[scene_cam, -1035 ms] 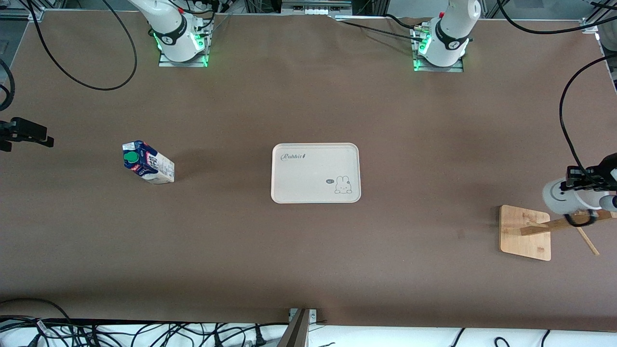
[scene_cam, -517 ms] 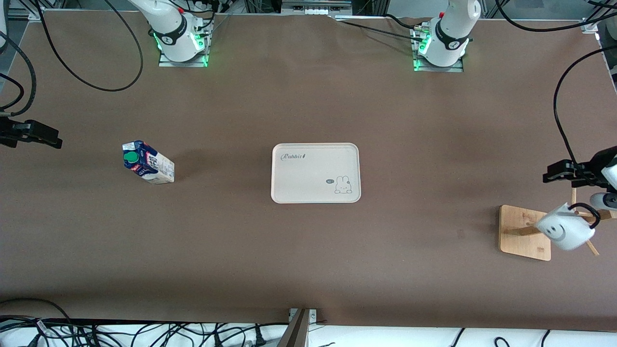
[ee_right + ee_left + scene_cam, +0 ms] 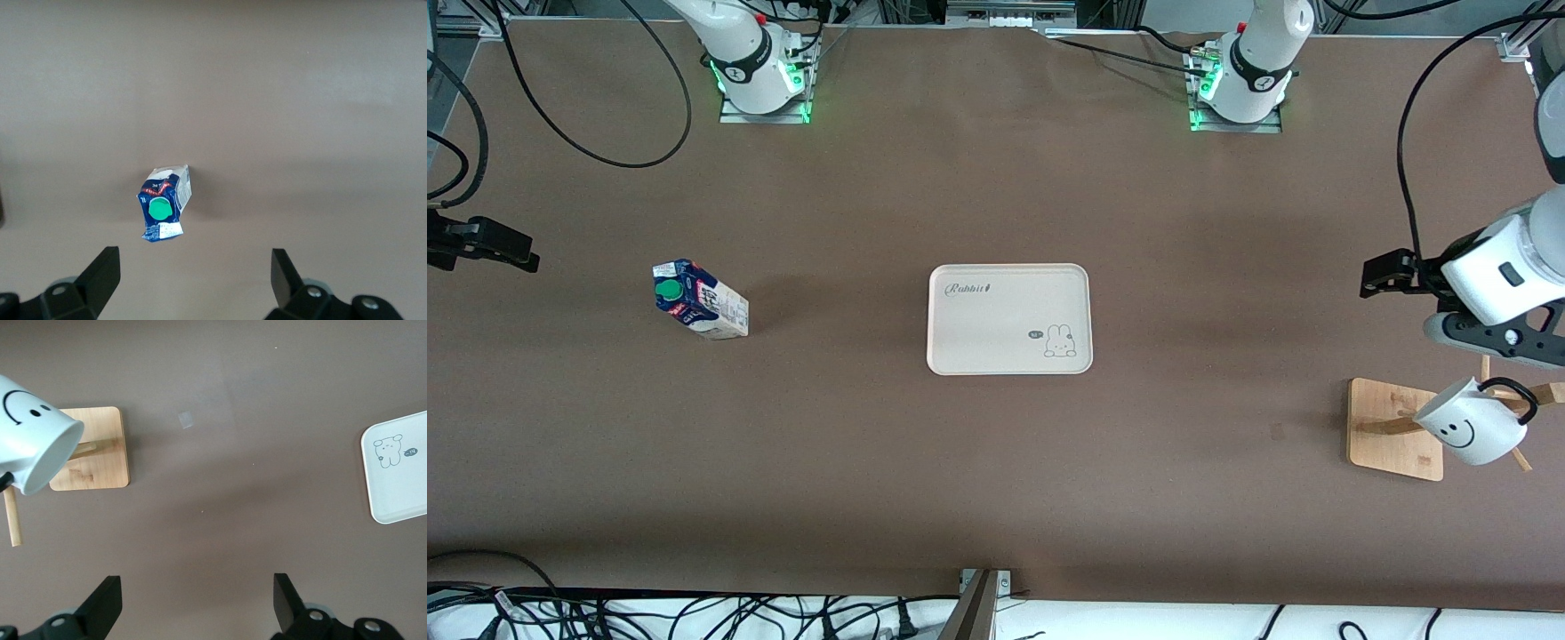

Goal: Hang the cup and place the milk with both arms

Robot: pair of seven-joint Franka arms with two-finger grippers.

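The cup (image 3: 1470, 433) hangs tilted by its black handle on the wooden rack (image 3: 1396, 428) at the left arm's end of the tabletop (image 3: 996, 462), at about four o'clock from the tray (image 3: 1009, 318). The left gripper (image 3: 197, 610) is over the tabletop beside the rack, spread and empty. The milk (image 3: 701, 299) stands at nine o'clock from the tray. The right gripper (image 3: 193, 283) hovers spread near it.

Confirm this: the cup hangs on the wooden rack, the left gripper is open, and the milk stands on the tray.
One part is wrong: the milk stands on the bare table toward the right arm's end, not on the tray, as the front view shows. The cup hangs on the wooden rack; the left gripper is open.
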